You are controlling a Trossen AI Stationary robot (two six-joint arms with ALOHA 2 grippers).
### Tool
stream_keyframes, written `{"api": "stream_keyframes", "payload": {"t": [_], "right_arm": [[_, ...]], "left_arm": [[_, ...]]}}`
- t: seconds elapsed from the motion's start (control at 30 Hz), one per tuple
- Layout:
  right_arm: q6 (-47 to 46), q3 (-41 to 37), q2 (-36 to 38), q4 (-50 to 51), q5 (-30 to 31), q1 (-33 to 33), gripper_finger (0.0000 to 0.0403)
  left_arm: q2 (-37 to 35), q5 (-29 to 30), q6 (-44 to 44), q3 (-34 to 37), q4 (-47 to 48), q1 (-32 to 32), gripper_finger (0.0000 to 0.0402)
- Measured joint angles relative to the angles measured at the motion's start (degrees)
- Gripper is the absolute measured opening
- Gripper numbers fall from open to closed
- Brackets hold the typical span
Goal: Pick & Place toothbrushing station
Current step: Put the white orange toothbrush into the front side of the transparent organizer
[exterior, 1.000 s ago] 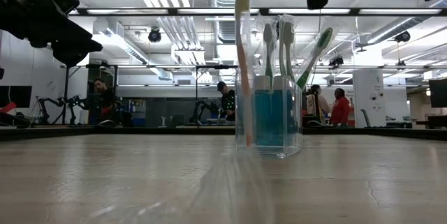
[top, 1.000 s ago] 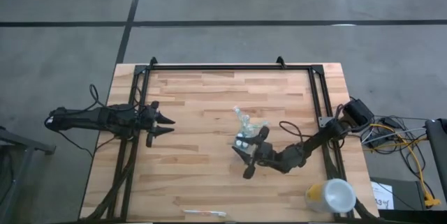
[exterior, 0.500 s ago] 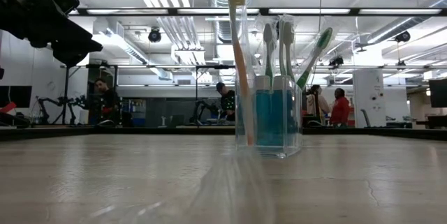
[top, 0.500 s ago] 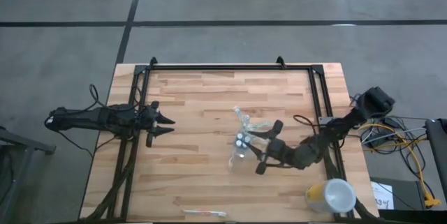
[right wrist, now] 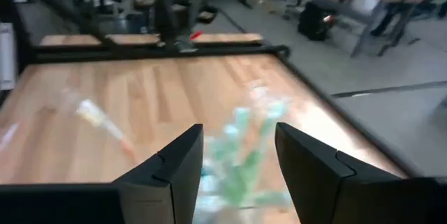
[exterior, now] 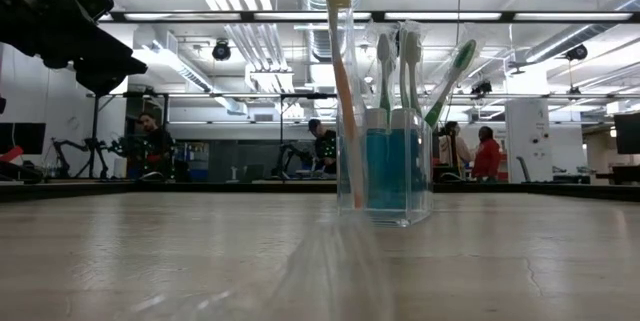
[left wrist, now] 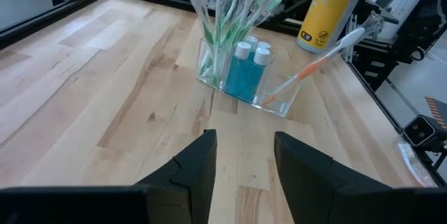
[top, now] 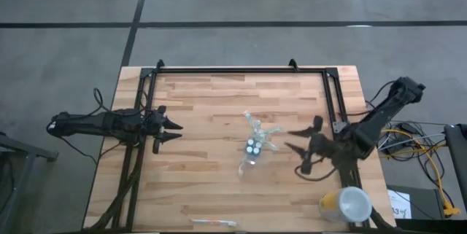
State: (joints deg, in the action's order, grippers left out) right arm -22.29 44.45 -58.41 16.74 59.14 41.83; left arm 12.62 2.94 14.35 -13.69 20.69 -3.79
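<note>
Now clear cup (top: 254, 149) of toothbrushes (left wrist: 234, 11), right end effector (top: 298, 151) beside, apart

Robotics lab, other robot arms (exterior: 85, 147), ceiling ducts (exterior: 240, 46)

toothbrushes (left wrist: 230, 8) in cup (left wrist: 244, 84) mid-table, left claw (top: 169, 125) left, right claw (top: 300, 150) right

A: Bright, even light from ceiling strips (exterior: 300, 16), glaring white in the low view.
B: Right wrist view is motion-blurred: the toothbrushes (right wrist: 241, 144) beyond its jaws smear. Left wrist view is sharp; worktop (left wrist: 105, 77) shadows are faint.
</note>
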Motion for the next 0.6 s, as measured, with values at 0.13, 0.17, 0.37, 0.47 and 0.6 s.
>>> {"api": "stream_keyframes", "payload": {"t": [0.13,0.17,0.37,0.47,0.6], "right_arm": [[-0.1,0.0,5.6,4.4,1.7,0.2,0.0178],[-0.5,0.0,6.7,5.1,1.7,0.2,0.0178],[-0.1,-2.6,10.2,5.4,2.4,0.2,0.0178],[-0.1,-7.0,11.9,5.1,2.5,0.2,0.0178],[1.3,-14.8,14.9,-4.5,4.2,0.6,0.0178]], "left_arm": [[0.0,0.0,0.0,0.0,0.0,0.0,0.0149],[0.0,0.0,0.0,0.0,0.0,0.0,0.0149],[0.0,0.0,0.0,0.0,0.0,0.0,0.0149],[0.0,0.0,0.0,0.0,0.0,0.0,0.0149],[0.0,-0.1,0.0,0.0,0.0,0.0,0.0149]]}}
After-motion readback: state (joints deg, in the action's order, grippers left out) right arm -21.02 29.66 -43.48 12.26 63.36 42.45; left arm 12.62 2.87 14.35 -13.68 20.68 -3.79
